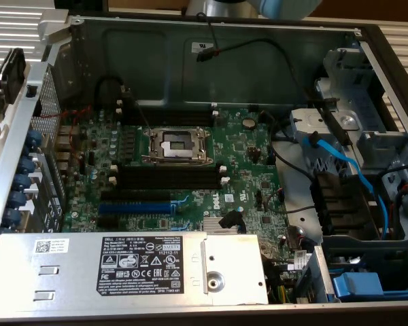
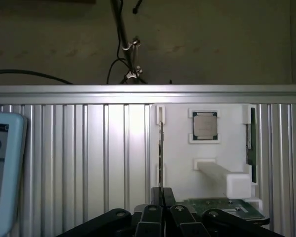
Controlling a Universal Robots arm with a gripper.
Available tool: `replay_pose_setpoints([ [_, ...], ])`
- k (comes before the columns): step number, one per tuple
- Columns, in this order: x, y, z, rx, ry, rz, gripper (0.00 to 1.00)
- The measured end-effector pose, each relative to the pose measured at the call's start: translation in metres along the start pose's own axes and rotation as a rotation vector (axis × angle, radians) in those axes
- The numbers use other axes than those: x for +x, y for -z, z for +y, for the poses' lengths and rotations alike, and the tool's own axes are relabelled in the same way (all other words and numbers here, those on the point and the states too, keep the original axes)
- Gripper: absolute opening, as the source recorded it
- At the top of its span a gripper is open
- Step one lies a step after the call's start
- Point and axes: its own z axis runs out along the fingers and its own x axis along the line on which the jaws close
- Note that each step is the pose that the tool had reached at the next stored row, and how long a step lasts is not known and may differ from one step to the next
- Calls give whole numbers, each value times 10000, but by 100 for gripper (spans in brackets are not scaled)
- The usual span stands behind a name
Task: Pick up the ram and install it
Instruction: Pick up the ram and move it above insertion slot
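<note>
ram (image 2: pixel 160 148): stands on edge in side groove of white holder (image 2: pixel 180 148). fingers (image 2: pixel 168 197): closed on its near end. handling: judged best lifted straight, untwisted, clear of groove walls.

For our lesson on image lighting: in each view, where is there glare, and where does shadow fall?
Wrist view: glare whitens a patch of the ribbed metal panel, while the wall above it is dim. Exterior view: the motherboard is evenly lit, without strong glare; the drive bay at the exterior view's right is fairly well lit too, not in deep shadow.
</note>
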Motion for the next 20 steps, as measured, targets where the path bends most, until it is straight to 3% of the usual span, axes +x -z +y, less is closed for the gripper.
replay_pose_setpoints([
  [1, 0, 21, -18, -61, -1, 2, 12],
  [2, 1, 41, -42, -85, -1, 2, 12],
  [13, 41, 177, -226, -89, 27, 7, 12],
  [20, 61, 195, -276, -71, 101, 11, 12],
])
